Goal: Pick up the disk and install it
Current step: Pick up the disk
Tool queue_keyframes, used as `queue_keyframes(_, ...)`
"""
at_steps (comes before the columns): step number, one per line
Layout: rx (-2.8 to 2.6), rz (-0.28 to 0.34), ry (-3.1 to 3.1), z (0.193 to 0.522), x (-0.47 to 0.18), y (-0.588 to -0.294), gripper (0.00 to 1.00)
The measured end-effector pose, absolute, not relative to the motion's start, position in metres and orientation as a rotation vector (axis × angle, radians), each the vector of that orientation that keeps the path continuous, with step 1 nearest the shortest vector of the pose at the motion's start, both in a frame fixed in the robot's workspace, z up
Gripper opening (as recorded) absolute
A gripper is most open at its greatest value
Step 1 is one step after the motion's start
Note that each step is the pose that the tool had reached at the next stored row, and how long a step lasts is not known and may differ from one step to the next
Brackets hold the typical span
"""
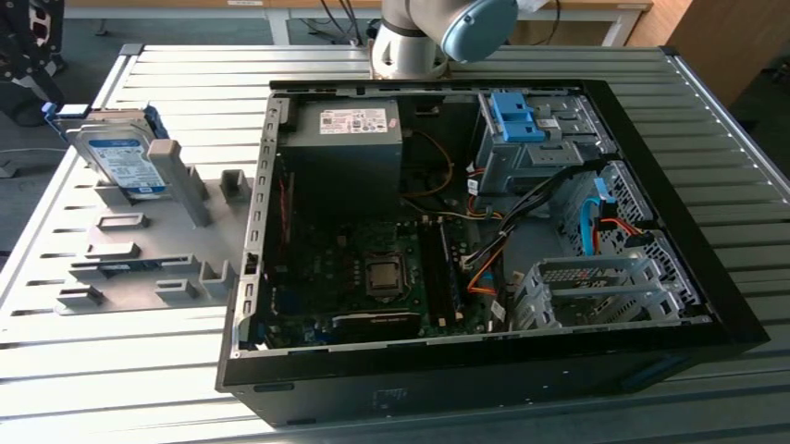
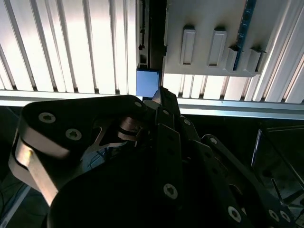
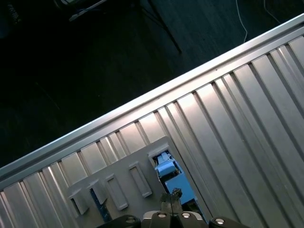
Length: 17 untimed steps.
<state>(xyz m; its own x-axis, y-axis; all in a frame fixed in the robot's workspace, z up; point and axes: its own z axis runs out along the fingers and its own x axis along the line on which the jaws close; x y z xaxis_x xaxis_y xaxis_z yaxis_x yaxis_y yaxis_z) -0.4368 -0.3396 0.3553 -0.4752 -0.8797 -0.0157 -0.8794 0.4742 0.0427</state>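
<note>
While close to disk [image 1: 117, 159], tool [image 3: 173, 194] closed, w/o load.

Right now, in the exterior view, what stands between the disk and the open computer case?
In the exterior view, a tall grey post and a shorter grey block, both on the fixture plate, stand between the disk and the computer case.

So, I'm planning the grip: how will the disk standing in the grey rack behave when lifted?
The disk looks like a rigid metal slab, so it probably won't flex and is likely dense for its size. It stands on edge in the grey rack, so a sideways nudge might tip it.
</note>
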Motion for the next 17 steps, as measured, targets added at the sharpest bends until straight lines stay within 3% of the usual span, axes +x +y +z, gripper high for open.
queue_keyframes(17,1.658,-0.070,-2.656,0.3552,-0.4367,-0.3396,0.11)
